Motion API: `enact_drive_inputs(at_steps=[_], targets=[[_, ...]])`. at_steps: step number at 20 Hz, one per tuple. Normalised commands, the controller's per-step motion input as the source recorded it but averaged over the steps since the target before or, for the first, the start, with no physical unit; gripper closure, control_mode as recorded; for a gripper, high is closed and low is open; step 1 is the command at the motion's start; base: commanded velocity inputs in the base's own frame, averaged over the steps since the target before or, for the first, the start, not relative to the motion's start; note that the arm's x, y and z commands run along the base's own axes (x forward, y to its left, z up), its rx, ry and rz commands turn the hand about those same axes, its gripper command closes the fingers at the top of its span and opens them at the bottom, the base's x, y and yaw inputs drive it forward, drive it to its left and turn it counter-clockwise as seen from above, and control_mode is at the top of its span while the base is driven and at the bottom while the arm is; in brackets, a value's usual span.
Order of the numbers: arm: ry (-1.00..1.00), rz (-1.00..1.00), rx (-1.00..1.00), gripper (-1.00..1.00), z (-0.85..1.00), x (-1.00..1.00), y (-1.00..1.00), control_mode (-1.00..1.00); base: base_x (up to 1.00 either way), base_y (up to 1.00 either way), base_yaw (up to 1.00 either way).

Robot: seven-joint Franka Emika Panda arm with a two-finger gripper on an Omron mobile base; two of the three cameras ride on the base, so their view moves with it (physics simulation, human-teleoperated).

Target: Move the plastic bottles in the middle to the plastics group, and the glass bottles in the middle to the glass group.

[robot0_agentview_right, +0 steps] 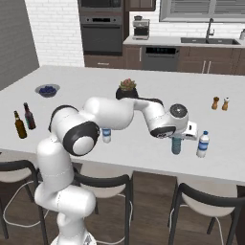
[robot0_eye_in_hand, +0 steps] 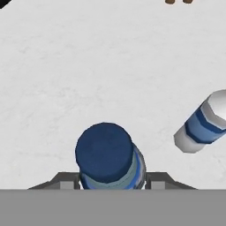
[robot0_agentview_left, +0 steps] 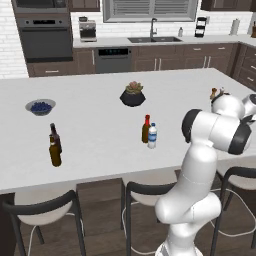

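My gripper (robot0_agentview_right: pixel 177 138) is shut on the teal-blue plastic bottle (robot0_agentview_right: pixel 176 145), which stays upright low over the counter's right front. In the hand view its dark blue cap (robot0_eye_in_hand: pixel 105 150) sits between my fingers (robot0_eye_in_hand: pixel 66 180). Just to its right stands the plastics group, a clear water bottle (robot0_agentview_right: pixel 203 144) (robot0_eye_in_hand: pixel 204 123) with a blue-white label. In the middle the red-capped amber glass bottle (robot0_agentview_left: pixel 146 129) and the clear white-labelled plastic bottle (robot0_agentview_left: pixel 152 136) (robot0_agentview_right: pixel 106 135) stand side by side. The glass group, two brown bottles (robot0_agentview_left: pixel 54 146) (robot0_agentview_right: pixel 24 121), stands at the left front.
A bowl of blueberries (robot0_agentview_left: pixel 40 106) lies at the far left and a potted plant (robot0_agentview_left: pixel 133 94) behind the middle bottles. Two small shakers (robot0_agentview_right: pixel 220 103) stand at the right rear. Stools (robot0_agentview_left: pixel 45 210) line the counter's front edge (robot0_agentview_left: pixel 90 181).
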Motion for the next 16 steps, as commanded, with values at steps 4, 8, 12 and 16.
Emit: enact_drive_inputs(at_steps=[4, 8, 12, 16], targets=[[-0.07, 0.0, 0.0, 1.0, -0.34, 0.0, 0.0, -1.0, 0.0, 0.0, 0.0], [-0.08, 0.0, 0.0, 1.0, -0.24, 0.0, 0.0, -1.0, 0.0, 0.0, 0.0], [-0.07, 0.0, 0.0, 1.0, -0.05, 0.1, 0.0, -1.0, 0.0, 0.0, 0.0], [-0.01, 0.0, 0.0, 1.0, 0.0, 0.32, -0.04, -1.0, 0.0, 0.0, 0.0]])
